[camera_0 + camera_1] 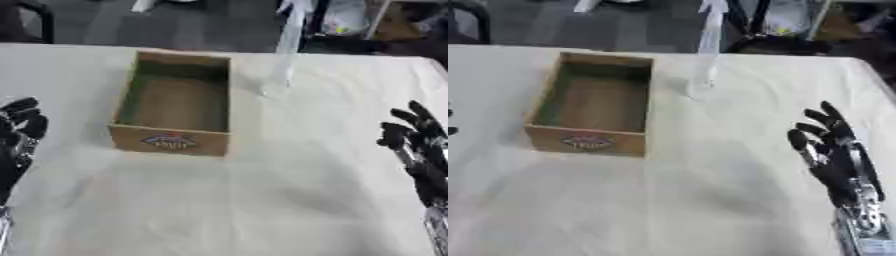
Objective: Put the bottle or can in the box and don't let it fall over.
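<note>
Right hand [833, 150] hangs over the table's right side, fingers spread and loosely curled, holding nothing. Left hand [19, 131] sits at the left edge, fingers relaxed, empty too. Between them the cardboard box [175, 102] stands open and bare inside. Just beyond its far right corner, apart from it, stands a clear plastic bottle [282, 60], tall, slim and upright on the white tablecloth [262, 200]. It looks light, thin-walled and tippy, probably slick; I'd take it round the middle of the body, not the neck.
</note>
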Robot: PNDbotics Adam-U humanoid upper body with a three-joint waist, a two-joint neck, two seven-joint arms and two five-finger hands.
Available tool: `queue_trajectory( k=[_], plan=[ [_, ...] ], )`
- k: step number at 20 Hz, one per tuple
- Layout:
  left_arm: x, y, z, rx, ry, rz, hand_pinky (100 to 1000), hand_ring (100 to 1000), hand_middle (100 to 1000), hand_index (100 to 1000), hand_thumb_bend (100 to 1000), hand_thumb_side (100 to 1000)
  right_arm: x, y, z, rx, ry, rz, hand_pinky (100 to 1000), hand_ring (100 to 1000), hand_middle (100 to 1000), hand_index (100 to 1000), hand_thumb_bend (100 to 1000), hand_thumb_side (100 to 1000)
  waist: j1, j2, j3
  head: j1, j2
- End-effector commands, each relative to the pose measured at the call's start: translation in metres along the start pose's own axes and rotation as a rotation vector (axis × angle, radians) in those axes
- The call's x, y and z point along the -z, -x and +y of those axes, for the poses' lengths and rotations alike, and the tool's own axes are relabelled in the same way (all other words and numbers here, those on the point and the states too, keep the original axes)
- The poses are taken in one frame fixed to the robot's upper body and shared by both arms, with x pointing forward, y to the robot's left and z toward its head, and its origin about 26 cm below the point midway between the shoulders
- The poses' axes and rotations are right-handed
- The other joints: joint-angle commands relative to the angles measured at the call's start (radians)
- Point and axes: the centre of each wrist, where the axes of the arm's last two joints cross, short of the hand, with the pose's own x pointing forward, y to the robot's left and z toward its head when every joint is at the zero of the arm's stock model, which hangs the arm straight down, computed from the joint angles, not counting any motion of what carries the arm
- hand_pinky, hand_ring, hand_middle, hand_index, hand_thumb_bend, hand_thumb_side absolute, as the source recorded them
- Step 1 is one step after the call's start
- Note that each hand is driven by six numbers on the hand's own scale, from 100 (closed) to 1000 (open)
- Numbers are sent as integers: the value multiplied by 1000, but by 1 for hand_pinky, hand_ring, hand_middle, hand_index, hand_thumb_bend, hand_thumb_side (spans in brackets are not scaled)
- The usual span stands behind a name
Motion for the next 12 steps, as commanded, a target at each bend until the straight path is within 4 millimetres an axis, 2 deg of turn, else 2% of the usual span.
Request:
queue_trajectory(
  k=[1, 12],
  plan=[
    [3, -5, 3, 5, 5, -23, 709, 825, 773, 816, 674, 735, 17, -10, -10, -72, -41, -36, 661, 801, 856, 1000, 641, 482, 4, -21, 2, -2, 8],
    [0, -3, 0, 2, 25, -13, 709, 826, 774, 816, 674, 736, 83, -20, -14, -176, -174, -70, 674, 838, 904, 1000, 663, 470, 4, -32, 6, -6, 18]
  ],
)
